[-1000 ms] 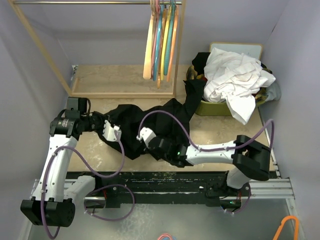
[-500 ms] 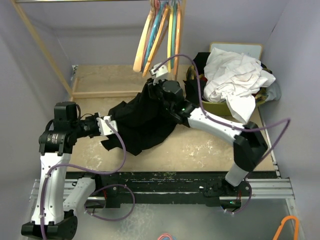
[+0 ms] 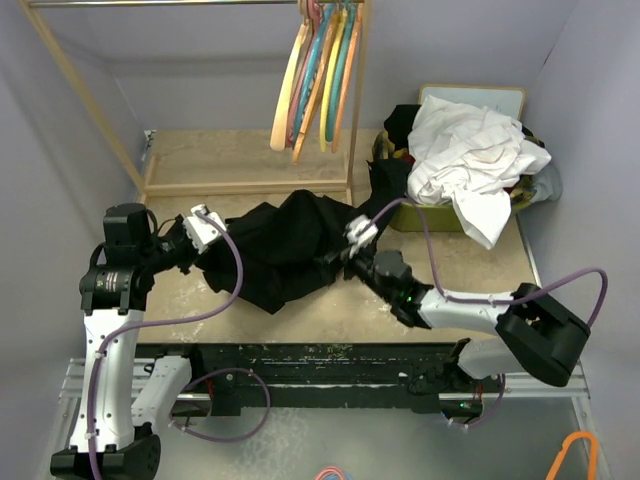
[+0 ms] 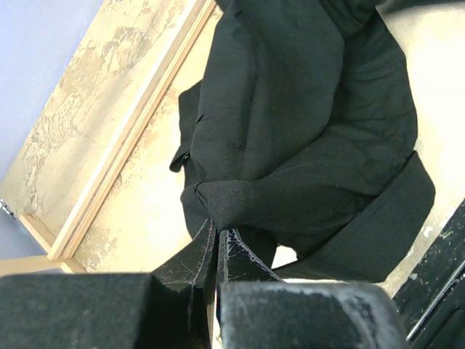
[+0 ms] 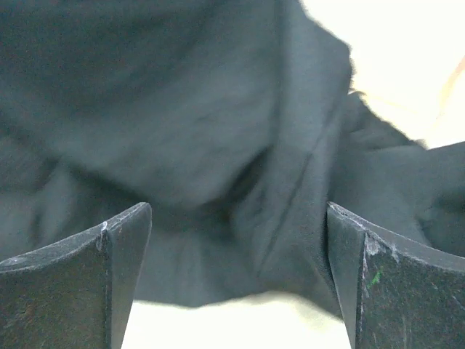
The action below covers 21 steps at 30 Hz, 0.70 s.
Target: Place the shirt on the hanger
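Observation:
The black shirt (image 3: 285, 245) lies bunched in the middle of the table, one strand trailing right toward the bin. My left gripper (image 3: 218, 243) is at its left edge; the left wrist view shows that gripper (image 4: 216, 227) shut on a pinched fold of the shirt (image 4: 305, 109). At the shirt's right edge my right gripper (image 3: 345, 255) stands open. From its wrist, the right gripper (image 5: 237, 211) has wide-apart fingers with the shirt (image 5: 182, 109) just beyond them and nothing pinched. The cream-beige hanger (image 3: 285, 100) hangs leftmost among the hangers on the rail.
Coloured hangers (image 3: 330, 80) hang tilted on the rail beside it. The wooden rack frame (image 3: 250, 187) stands behind the shirt. A green bin (image 3: 425, 218) at the back right holds a white cloth (image 3: 470, 150). An orange hanger (image 3: 575, 450) lies at the bottom right.
The right gripper lifted the shirt toward the hangers, let go, opened, and dropped to the shirt's right edge. The shirt fell back in a heap. The hangers swung left. The left gripper rose slightly.

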Available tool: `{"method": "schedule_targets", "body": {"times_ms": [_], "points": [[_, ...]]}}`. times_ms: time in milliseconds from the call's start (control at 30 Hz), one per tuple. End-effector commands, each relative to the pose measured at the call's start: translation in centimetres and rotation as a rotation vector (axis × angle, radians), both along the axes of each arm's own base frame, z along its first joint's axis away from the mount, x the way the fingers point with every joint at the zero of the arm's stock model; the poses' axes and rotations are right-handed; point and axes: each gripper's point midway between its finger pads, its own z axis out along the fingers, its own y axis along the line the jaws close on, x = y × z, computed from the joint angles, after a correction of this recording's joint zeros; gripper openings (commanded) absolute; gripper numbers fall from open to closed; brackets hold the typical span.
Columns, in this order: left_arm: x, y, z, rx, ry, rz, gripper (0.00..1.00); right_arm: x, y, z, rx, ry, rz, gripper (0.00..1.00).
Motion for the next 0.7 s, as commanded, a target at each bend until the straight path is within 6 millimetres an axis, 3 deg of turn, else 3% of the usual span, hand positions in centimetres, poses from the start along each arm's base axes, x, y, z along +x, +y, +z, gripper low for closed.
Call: {"method": "schedule_targets", "body": {"times_ms": [0,67,133,467,667], "points": [[1.2,0.1,1.8,-0.063,-0.046,0.053,0.00,-7.0,4.1,1.2,-0.041,-0.198,0.260,1.00],[1.2,0.1,1.7,-0.072,-0.038,0.061,0.00,-8.7,5.1,-1.0,-0.183,-0.225,0.310,1.00],[1.0,0.0,1.7,-0.083,-0.030,0.054,0.00,-9.5,5.7,-1.5,-0.229,-0.285,0.321,1.00],[0.9,-0.2,1.9,-0.110,-0.007,0.062,0.00,-8.4,10.7,-3.3,-0.397,-0.429,0.416,1.00],[1.0,-0.2,1.8,-0.117,0.003,0.066,0.00,-7.3,12.9,-3.8,-0.446,-0.492,0.394,0.94]]}}
